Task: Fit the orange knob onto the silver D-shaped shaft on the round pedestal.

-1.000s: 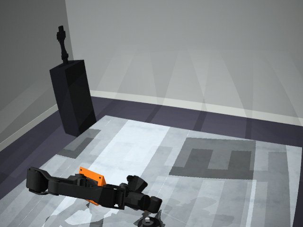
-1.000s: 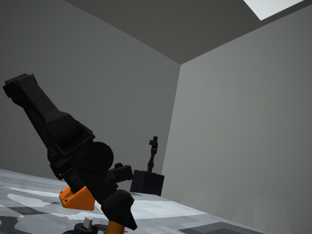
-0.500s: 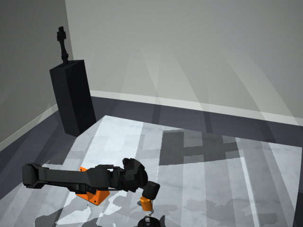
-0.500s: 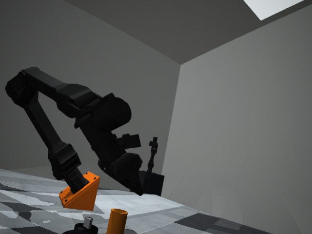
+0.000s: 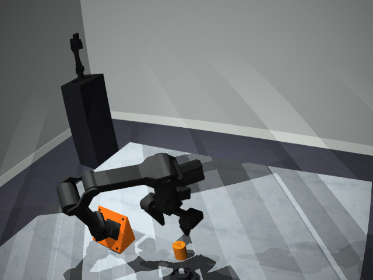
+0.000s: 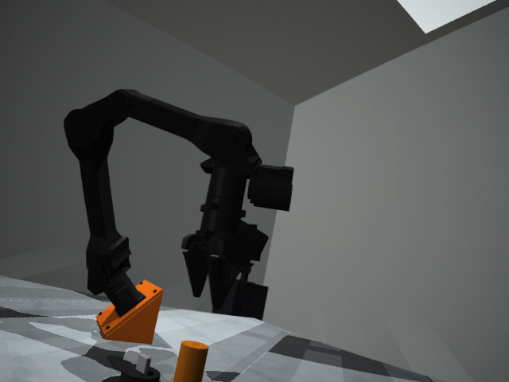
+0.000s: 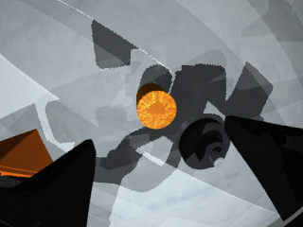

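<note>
Black two-finger pincer [image 5: 174,221] hangs well above the pale grey marbled counter [image 5: 271,217], fingers spread wide w/ nothing between them. Orange cylindrical knob [image 5: 179,249] stands upright on the counter below the pincer, apart from both fingers. Dark round pedestal [image 7: 204,140] w/ short silver D-shaped shaft [image 6: 143,362] sits just beside the knob, not touching as far as the wrist view shows. Orange wedge-shaped arm base [image 5: 125,238] is nearby.
</note>
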Available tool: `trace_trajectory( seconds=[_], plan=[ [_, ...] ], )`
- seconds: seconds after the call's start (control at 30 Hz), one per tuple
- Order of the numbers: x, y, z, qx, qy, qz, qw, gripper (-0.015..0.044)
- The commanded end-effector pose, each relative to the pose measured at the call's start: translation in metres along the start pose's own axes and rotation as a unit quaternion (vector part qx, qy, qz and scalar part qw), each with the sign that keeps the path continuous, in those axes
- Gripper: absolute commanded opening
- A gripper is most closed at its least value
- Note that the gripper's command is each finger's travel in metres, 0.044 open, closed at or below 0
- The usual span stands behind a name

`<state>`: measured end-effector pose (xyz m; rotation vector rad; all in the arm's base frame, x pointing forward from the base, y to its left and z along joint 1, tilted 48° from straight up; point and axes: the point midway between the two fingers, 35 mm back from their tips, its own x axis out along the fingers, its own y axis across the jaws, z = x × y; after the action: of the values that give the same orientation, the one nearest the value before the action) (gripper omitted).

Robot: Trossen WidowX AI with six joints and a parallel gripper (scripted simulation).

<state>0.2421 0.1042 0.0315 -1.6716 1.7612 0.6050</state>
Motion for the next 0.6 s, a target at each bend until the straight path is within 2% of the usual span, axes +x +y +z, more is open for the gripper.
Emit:
trace_trajectory(
  seconds=[0.0,0.27,0.4,0.57],
  plan=[
    [-0.002,-0.004,-0.003,0.005,0.021,-0.010,1.000,0.0440],
    [0.000,-0.004,-0.003,0.012,0.021,-0.010,1.000,0.0440],
    [0.031,-0.005,-0.004,0.012,0.021,-0.010,1.000,0.0440],
    [0.037,-0.005,-0.005,0.012,0.021,-0.010,1.000,0.0440]
  ],
)
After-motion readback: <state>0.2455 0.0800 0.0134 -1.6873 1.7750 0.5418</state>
